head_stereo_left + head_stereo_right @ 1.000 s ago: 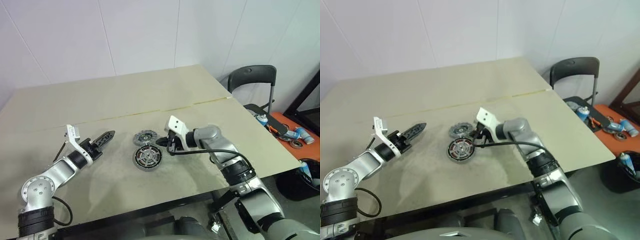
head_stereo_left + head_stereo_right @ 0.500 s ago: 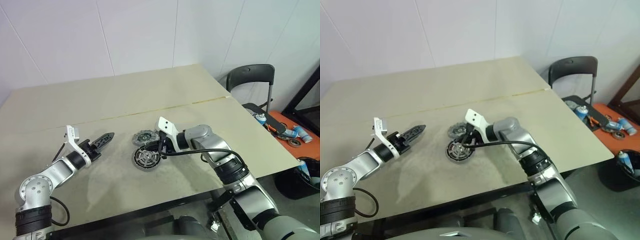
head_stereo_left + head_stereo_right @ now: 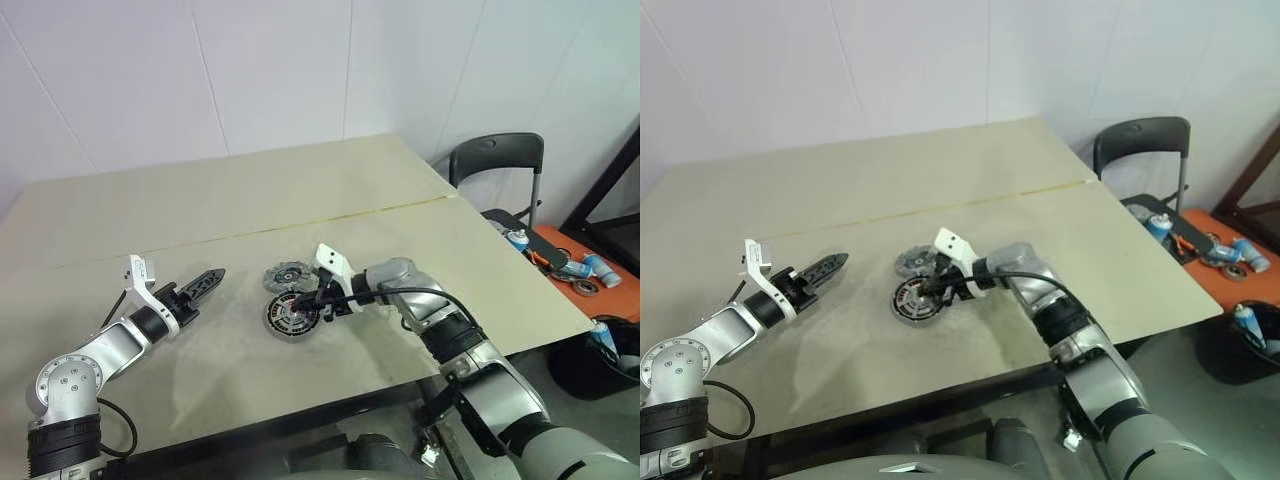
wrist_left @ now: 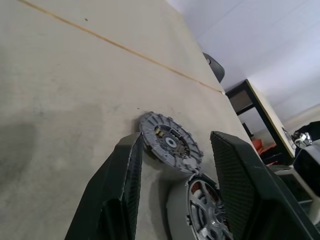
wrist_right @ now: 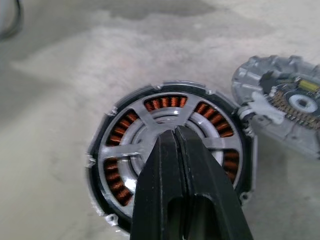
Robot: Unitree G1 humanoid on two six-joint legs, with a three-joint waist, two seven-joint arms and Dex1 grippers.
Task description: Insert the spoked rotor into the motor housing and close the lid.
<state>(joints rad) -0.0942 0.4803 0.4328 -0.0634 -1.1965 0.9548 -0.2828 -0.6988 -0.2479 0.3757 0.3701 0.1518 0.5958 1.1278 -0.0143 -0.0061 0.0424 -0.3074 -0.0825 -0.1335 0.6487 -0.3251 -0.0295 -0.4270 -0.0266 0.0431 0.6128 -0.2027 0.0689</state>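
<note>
Swinging in over the motor housing [image 5: 167, 155], the right hand [image 5: 175, 134], fingers pressed together, should press the seated spoked rotor [image 5: 150, 120] squarely (lid [image 5: 285, 100] at twelve o'clock).

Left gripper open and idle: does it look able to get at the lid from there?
Probably yes. The left gripper stands open, holding nothing, aimed at the lid with bare table between. The right gripper is shut over the motor housing beside it, not the lid.
</note>
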